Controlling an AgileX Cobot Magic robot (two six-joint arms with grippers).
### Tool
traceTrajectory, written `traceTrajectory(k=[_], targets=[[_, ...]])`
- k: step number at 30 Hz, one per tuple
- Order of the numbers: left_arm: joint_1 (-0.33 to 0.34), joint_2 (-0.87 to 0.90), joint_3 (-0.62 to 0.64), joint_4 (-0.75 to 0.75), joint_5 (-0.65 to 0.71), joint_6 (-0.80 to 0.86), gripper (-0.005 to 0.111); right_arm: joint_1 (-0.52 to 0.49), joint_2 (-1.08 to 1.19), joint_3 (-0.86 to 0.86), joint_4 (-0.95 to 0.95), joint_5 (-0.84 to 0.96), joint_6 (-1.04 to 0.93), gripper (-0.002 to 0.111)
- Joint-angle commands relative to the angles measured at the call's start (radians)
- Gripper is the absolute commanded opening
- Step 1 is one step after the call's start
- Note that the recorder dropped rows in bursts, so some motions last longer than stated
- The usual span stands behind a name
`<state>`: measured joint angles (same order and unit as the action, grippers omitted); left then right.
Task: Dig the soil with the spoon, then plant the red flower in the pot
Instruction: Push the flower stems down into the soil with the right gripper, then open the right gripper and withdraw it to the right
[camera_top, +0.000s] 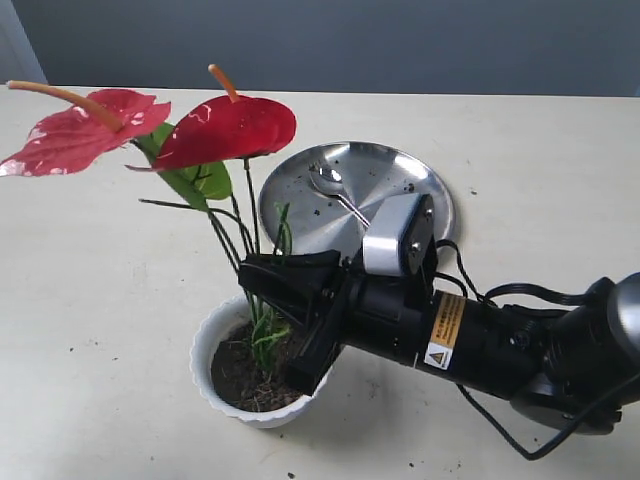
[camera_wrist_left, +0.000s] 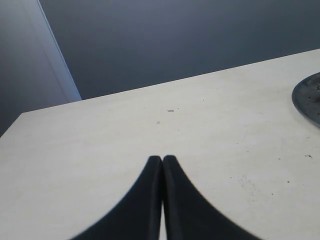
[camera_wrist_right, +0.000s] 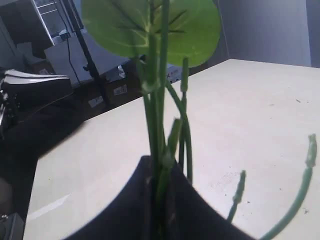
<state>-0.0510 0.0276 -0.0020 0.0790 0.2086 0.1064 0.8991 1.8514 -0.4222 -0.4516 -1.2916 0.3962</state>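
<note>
The red flower (camera_top: 225, 130) stands upright with its green stems (camera_top: 268, 335) going down into the dark soil (camera_top: 240, 380) of the white scalloped pot (camera_top: 204, 362). My right gripper (camera_top: 268, 300) reaches in from the right just above the pot and is shut on the stem bundle. In the right wrist view the stems (camera_wrist_right: 156, 120) run up between the closed black fingers (camera_wrist_right: 135, 200) of that gripper (camera_wrist_right: 160, 167) to a green leaf (camera_wrist_right: 150, 25). The spoon (camera_top: 335, 190) lies on the steel plate (camera_top: 410, 175). My left gripper (camera_wrist_left: 162, 161) is shut and empty over bare table.
The steel plate sits just behind the pot and the right arm, with soil crumbs on it; its edge (camera_wrist_left: 307, 97) shows in the left wrist view. A black cable (camera_top: 500, 430) trails off the right arm. A few soil specks dot the pale tabletop (camera_top: 90, 300).
</note>
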Motion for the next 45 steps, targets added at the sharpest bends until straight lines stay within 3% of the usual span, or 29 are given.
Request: traceTrajectory(k=[1, 8, 14, 17, 25, 34, 45], targets=[[-0.002, -0.004, 0.002, -0.008, -0.008, -0.005, 0.000, -0.003, 0.048, 0.039, -0.066, 0.135, 0.000, -0.001], [-0.002, -0.004, 0.002, -0.008, -0.008, -0.005, 0.000, -0.003, 0.046, 0.039, -0.110, 0.139, 0.021, 0.001], [-0.002, -0.004, 0.002, -0.008, -0.008, -0.005, 0.000, -0.003, 0.046, 0.039, -0.115, 0.139, 0.022, 0.034], [-0.002, -0.004, 0.002, -0.008, -0.008, -0.005, 0.000, -0.003, 0.046, 0.039, -0.115, 0.137, 0.022, 0.042], [-0.002, -0.004, 0.002, -0.008, -0.008, -0.005, 0.000, -0.003, -0.052, 0.039, -0.070, 0.159, 0.031, 0.042], [-0.002, -0.004, 0.002, -0.008, -0.008, -0.005, 0.000, -0.003, -0.253, 0.039, -0.061, 0.441, 0.050, 0.042], [-0.002, -0.004, 0.002, -0.008, -0.008, -0.005, 0.000, -0.003, -0.374, 0.039, -0.111, 0.457, 0.103, 0.042]])
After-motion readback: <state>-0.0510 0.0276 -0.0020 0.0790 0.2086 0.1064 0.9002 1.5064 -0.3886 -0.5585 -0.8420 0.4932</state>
